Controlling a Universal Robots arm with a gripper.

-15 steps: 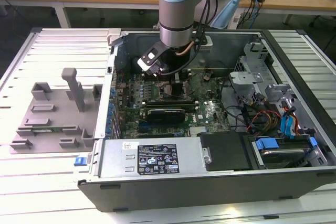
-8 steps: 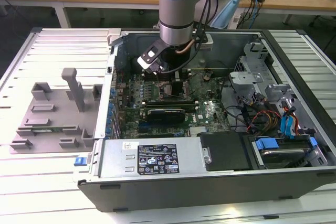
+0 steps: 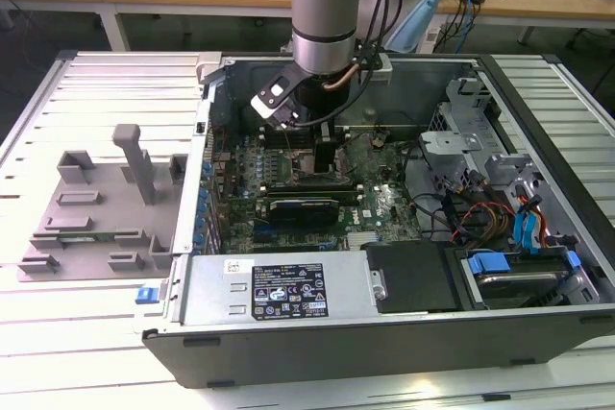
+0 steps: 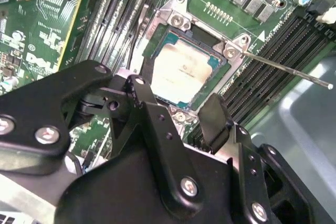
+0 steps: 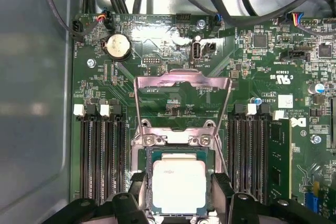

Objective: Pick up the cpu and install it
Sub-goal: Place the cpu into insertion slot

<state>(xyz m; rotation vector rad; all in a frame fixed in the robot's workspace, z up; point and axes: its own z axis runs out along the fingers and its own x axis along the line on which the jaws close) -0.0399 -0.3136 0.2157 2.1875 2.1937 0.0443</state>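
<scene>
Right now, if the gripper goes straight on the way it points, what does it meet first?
Probably the cpu, seated in the open socket between the gripper's spread jaws; depth is unclear.

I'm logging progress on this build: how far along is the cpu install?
Done: the cpu lies flat in the motherboard socket. In hand: nothing; the gripper hovers open, a finger on each side of the cpu, seemingly not touching it. Left: the load plate stands raised and its lever is unlatched, so the socket is not yet clamped.
</scene>
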